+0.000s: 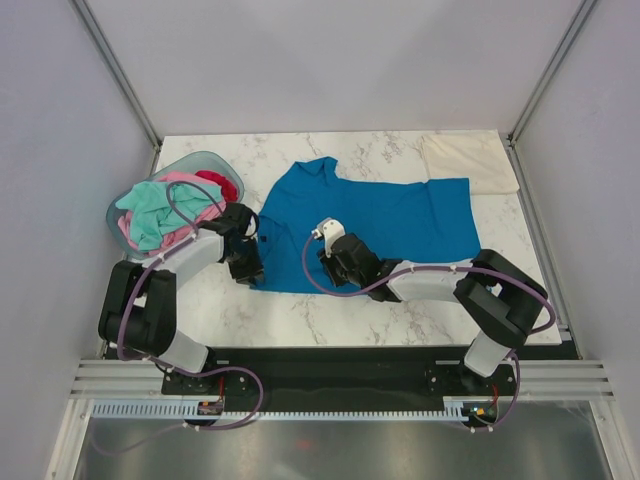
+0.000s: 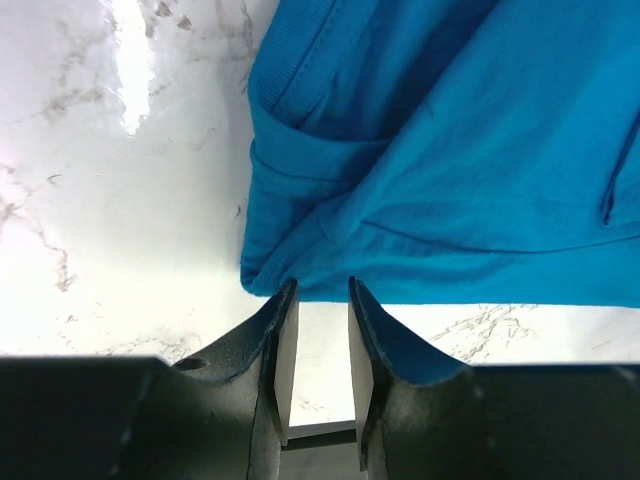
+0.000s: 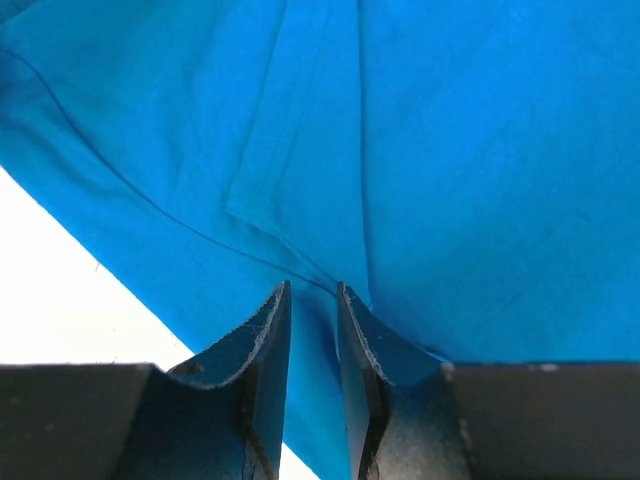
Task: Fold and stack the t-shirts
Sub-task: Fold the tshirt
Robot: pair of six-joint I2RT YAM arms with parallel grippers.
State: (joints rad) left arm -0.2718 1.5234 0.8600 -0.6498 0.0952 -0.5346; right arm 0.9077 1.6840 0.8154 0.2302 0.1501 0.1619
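Holding three t-shirts [image 1: 158, 212], one basket [image 1: 190, 157] sits beside one blue t-shirt [image 1: 400, 215].

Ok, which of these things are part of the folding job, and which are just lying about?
Job: blue t-shirt; cream shirt; mint green shirt; pink shirt; red shirt.
Lying about: oval plastic basket, holding the last three.

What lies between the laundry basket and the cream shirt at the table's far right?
The bright blue t-shirt, spread out on the marble table, fills that stretch; the top external view shows it.
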